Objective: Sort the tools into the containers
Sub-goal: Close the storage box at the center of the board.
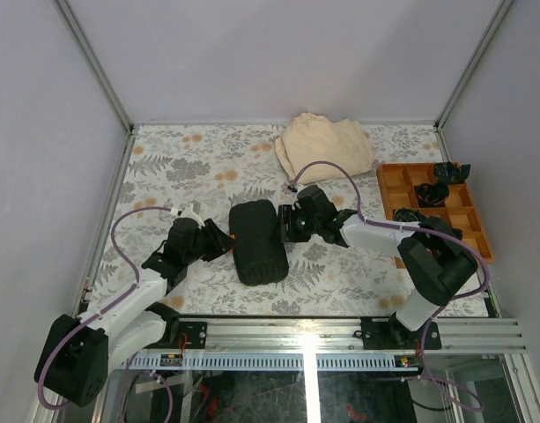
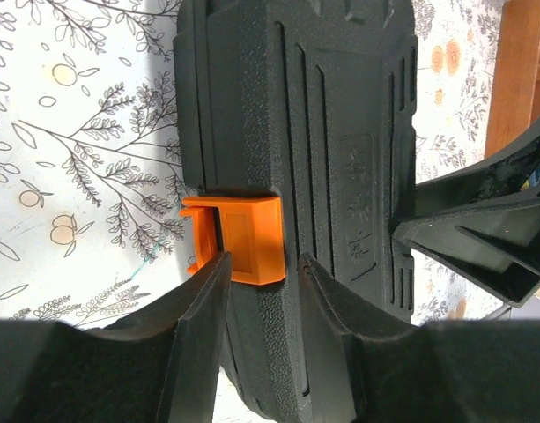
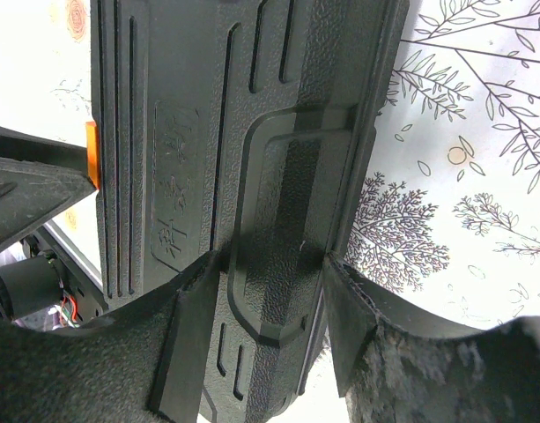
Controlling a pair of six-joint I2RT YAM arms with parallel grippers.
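Observation:
The container, a black hard-plastic tool case [image 1: 256, 240], lies closed on the floral table between my two arms. My left gripper [image 1: 224, 240] is at its left edge. In the left wrist view its jaws [image 2: 262, 264] are part open around the orange latch [image 2: 247, 238], which sticks out sideways. My right gripper [image 1: 285, 225] is at the opposite edge. In the right wrist view it [image 3: 271, 260] is shut on a raised moulded ridge of the case [image 3: 252, 132]. A sliver of the latch [image 3: 92, 154] shows at the far side. The tools are out of view.
A beige folded cloth [image 1: 327, 145] lies at the back of the table. A wooden compartment tray [image 1: 481, 229] with a few dark items stands at the right edge, and its corner [image 2: 516, 70] shows in the left wrist view. Grey walls enclose the table.

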